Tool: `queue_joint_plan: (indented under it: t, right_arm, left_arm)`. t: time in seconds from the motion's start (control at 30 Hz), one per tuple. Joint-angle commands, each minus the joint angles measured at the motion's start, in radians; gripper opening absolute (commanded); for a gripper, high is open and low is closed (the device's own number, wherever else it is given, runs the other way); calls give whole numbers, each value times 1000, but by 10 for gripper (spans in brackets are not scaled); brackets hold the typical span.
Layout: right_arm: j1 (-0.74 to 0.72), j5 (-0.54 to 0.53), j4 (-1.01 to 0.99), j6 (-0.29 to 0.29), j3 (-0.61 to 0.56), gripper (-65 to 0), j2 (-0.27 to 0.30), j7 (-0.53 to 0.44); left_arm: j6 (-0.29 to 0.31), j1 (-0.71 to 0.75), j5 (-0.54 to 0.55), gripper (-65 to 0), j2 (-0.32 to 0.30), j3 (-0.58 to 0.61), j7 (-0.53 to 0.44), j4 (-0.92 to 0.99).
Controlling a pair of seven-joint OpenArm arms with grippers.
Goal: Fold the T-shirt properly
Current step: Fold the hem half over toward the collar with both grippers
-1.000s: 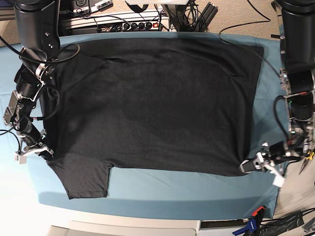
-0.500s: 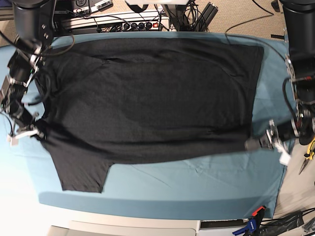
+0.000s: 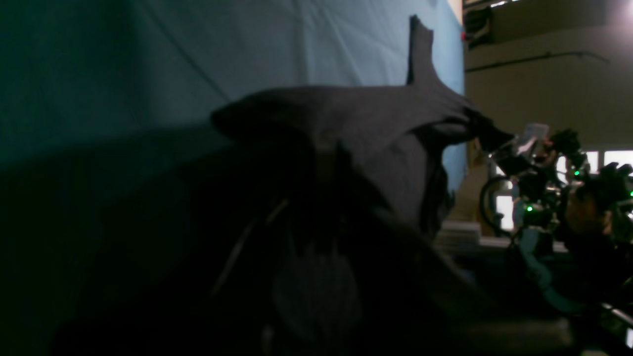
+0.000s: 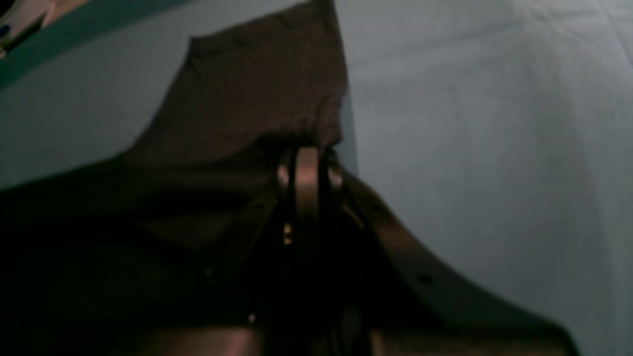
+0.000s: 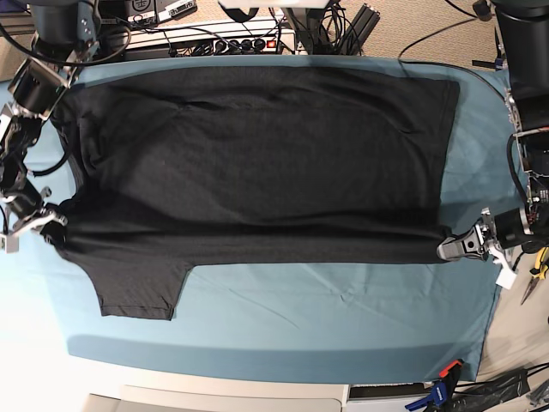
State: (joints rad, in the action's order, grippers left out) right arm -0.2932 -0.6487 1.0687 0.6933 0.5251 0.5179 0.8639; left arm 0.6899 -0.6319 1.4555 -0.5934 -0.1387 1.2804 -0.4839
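The black T-shirt [image 5: 257, 154] lies spread on the teal cloth sheet [image 5: 343, 318], plain side up, no print showing. Its near edge is lifted and pulled taut between my two grippers. My left gripper [image 5: 452, 249] is shut on the shirt's near right corner. My right gripper [image 5: 50, 225] is shut on the shirt's near left edge, above the near sleeve [image 5: 137, 292], which lies on the cloth. In the right wrist view the fingers [image 4: 307, 183] pinch dark fabric, with the sleeve [image 4: 262, 89] beyond. In the left wrist view the raised shirt [image 3: 376, 128] stretches away; my own jaws are lost in the dark.
A power strip and cables [image 5: 232, 39] run along the back edge. Hand tools [image 5: 539, 266] lie off the cloth at the right, and a blue clamp [image 5: 442, 390] sits at the front right. A band of bare teal cloth lies in front of the shirt.
Both grippers have moved toward the back of the table with the shirt's near edge, and slightly outward. More teal cloth shows in front, and the sleeve has been dragged back.
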Motion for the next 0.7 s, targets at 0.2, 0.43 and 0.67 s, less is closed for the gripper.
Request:
queue_joint_plan:
  t: [0.2,0.43,0.67]
  right_arm:
    - [72,-66,20,5,6,-650,28,-18]
    - [132,-66,20,5,7,-650,28,-18]
    - [143,-29,20,5,9,-650,43,-31]
  left_arm:
    - [8,61,28,-650,-28,-3,6,-85]
    - [8,126,28,-650,-40,-7,14,-204]
    - [8,142,28,-650,-50,-64,13,-224]
